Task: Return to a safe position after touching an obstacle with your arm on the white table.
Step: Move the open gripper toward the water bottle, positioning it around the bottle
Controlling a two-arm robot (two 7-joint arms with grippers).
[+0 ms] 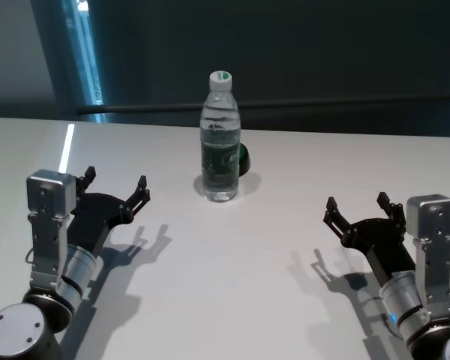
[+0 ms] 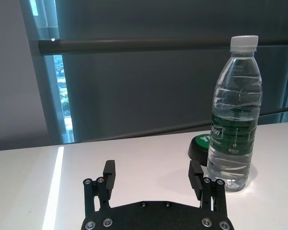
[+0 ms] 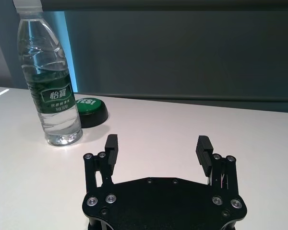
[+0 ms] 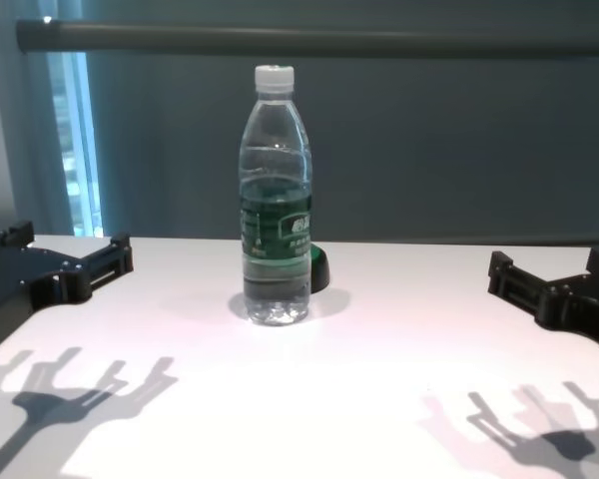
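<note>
At the near edge of the scene, both arms were observed low over the white table, one on each side, each casting a sharp shadow on the glossy surface. The left gripper sat to the left of centre with its two dark fingers spread apart and nothing between them; the left wrist view confirmed the jaws released, the fingertips standing clear above bare tabletop. The right gripper sat to the right of centre in a mirrored pose, likewise released and holding nothing, as the right wrist view showed from close range. Neither gripper was in contact with any object, and both were well apart from the item at the middle of the table. Farther out, roughly midway between the two arms, the obstacle stood upright on the table: a tall clear water bottle, largely full, with a white cap and a dark green label band. It rested squarely on its base, with a faint shadow pooled around its foot. Just behind the bottle and slightly to the right, close to it, lay a small dark green dome-shaped object with a black base; whether the two touched could not be determined. Beyond the table's far edge, a horizontal dark rail ran across a grey-blue wall.
</note>
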